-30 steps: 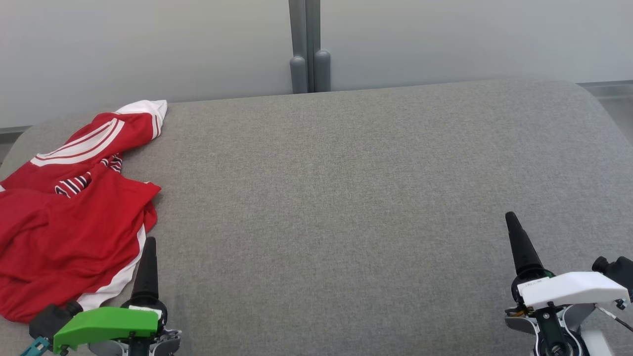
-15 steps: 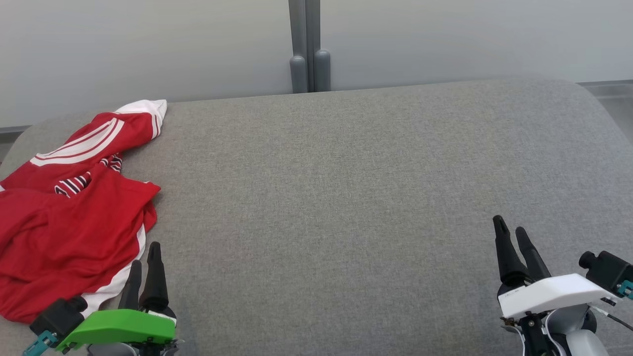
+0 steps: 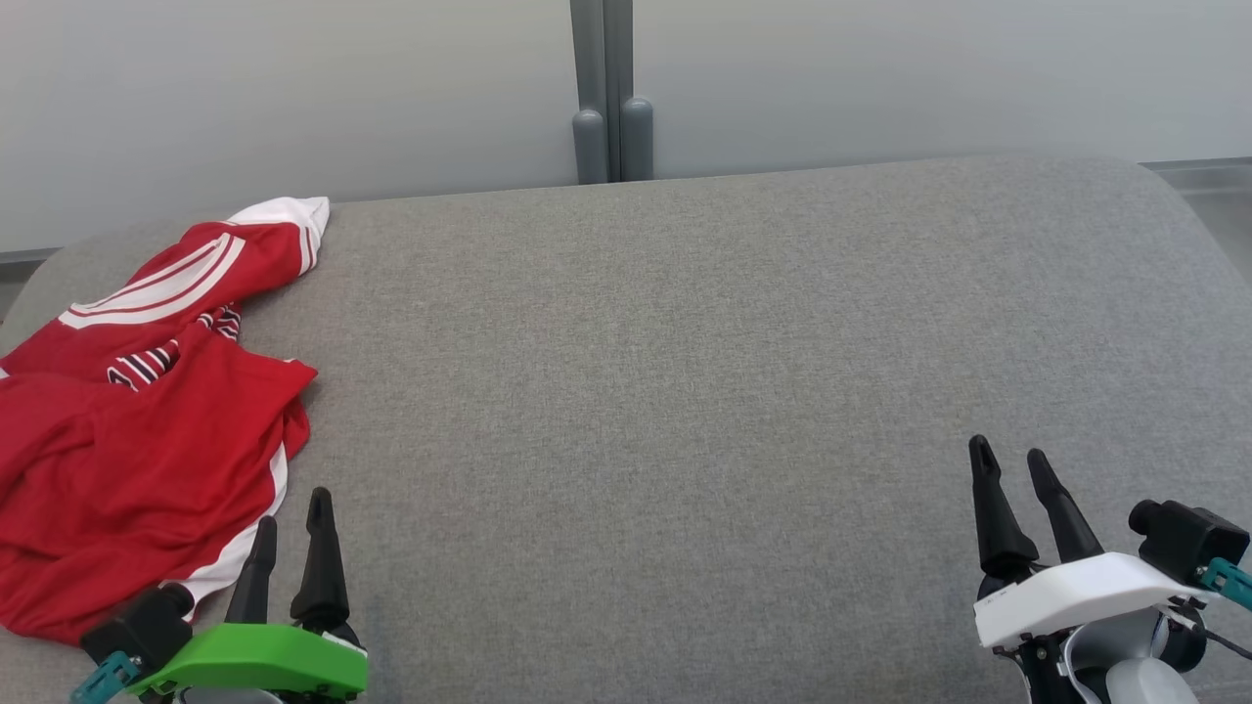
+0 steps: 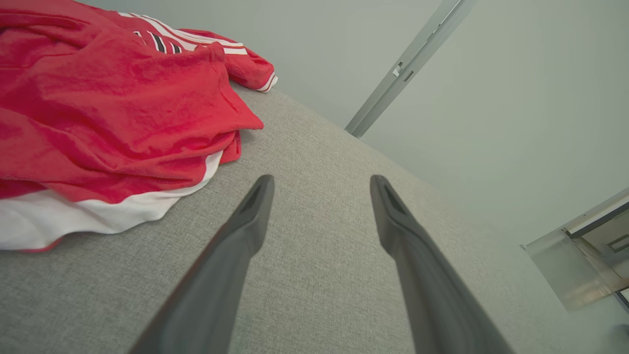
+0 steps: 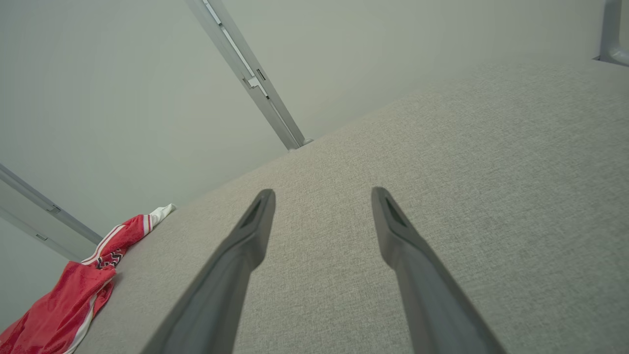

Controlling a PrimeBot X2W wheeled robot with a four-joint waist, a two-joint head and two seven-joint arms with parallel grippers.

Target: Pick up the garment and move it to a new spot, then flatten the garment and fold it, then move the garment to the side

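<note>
- A second ago each gripper showed us a single finger, edge-on. Now both wrists have rolled, so the two fingers of each stand side by side in the head view.
- Our left gripper is spread wide and holds nothing. In the left wrist view its fingers lie over bare grey cushion.
- Our right gripper is also spread wide and empty. It sits at about 4 o'clock on the cushion, well apart from the cloth.
- The garment has not shifted over that second. It lies crumpled at about 9 o'clock on the cushion, just beside our left gripper and apparently not touching it.
- We judge the first step, the pick-up, is not yet begun. The roll looks like preparation for a pinch, with the left arm the nearer one.
- The garment's long axis runs from about 7 o'clock to 1 o'clock in the head view.
- Its white-cuffed sleeve points toward 1 o'clock, at the far edge.
- Its white hem band faces 5 o'clock, toward our left fingers, and looks like the easiest edge to reach.
</note>
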